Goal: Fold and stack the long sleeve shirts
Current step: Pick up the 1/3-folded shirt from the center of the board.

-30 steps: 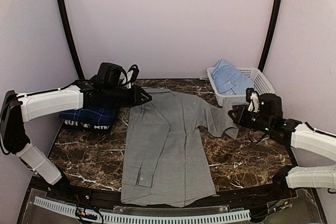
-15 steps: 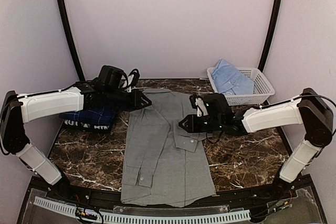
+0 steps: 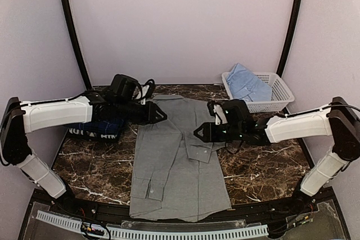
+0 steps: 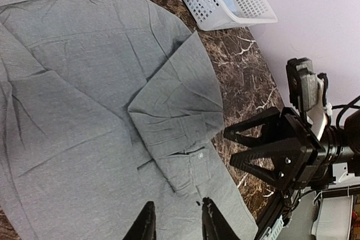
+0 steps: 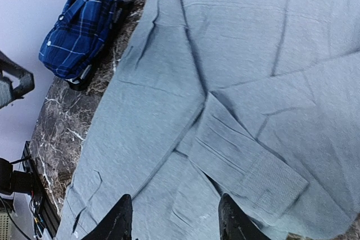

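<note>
1. Centrally, the grey shirt (image 3: 177, 161) lies flat on the desk (image 3: 264, 167), collar at the far end and hem at the near edge. Its cloth is a fine, matte weave with soft creases across the body.
2. Its right sleeve is folded in over the front, making a rounded fold at the shoulder. The stitched, squared cuff (image 5: 253, 181) rests about mid-body.
3. The plaid shirt (image 3: 95, 127) sits folded on the left of the desk, navy with pale check lines and white lettering on the black item under it.
4. The blue shirt (image 3: 246, 82) is bunched loosely inside the basket (image 3: 278, 91), a white plastic lattice tub at the far right corner.
5. The left gripper (image 4: 177, 220) hangs over the grey shirt's far left shoulder, its fingers apart with nothing between them.
6. The right gripper (image 5: 174, 217) is above the folded sleeve, its fingers half open and holding nothing.
7. The desk is dark brown marble with white veins and looks polished.
8. Plain pale lilac walls (image 3: 180, 21) close in the scene, with two black curved poles at the back corners.
</note>
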Controlling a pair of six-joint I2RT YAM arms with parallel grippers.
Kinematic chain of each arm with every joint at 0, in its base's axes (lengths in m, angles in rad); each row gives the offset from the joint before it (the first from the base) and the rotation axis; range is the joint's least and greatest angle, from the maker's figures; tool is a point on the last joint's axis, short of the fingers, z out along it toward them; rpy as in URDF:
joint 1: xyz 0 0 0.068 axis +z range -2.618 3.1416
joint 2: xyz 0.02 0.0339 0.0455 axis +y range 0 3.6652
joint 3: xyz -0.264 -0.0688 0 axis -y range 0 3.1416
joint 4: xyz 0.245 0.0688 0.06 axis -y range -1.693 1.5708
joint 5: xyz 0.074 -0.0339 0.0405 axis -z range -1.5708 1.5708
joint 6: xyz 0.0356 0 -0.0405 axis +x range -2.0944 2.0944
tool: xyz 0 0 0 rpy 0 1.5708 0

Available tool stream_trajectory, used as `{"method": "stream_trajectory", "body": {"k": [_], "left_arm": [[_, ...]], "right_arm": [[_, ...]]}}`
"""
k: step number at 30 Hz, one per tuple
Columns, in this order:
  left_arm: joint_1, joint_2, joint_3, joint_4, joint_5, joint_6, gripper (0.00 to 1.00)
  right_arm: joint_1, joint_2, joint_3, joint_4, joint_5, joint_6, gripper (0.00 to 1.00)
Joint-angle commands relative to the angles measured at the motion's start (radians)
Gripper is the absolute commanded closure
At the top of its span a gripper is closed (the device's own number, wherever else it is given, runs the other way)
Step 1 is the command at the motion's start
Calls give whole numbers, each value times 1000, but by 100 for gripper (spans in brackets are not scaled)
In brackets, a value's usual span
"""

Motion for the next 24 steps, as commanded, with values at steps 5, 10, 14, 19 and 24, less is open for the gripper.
{"method": "stream_trajectory", "body": {"k": [5,10,14,19,24], "left_arm": [[-158,194,148,-79,-74,25,70],[-235,356,307,-159,-154,57,64],[-298,482,454,-271,-228,92,57],[-368,620,648,-378,-352,131,49],[-417,762,805,-517,-482,170,40]], "right_arm": [[-100,-217,-155,-63,108,62,51],[-148,-352,-197,-161,215,74,47],[-184,-449,-217,-219,253,71,43],[-198,-526,-235,-244,275,66,41],[-201,-557,-239,-265,277,63,40]]}}
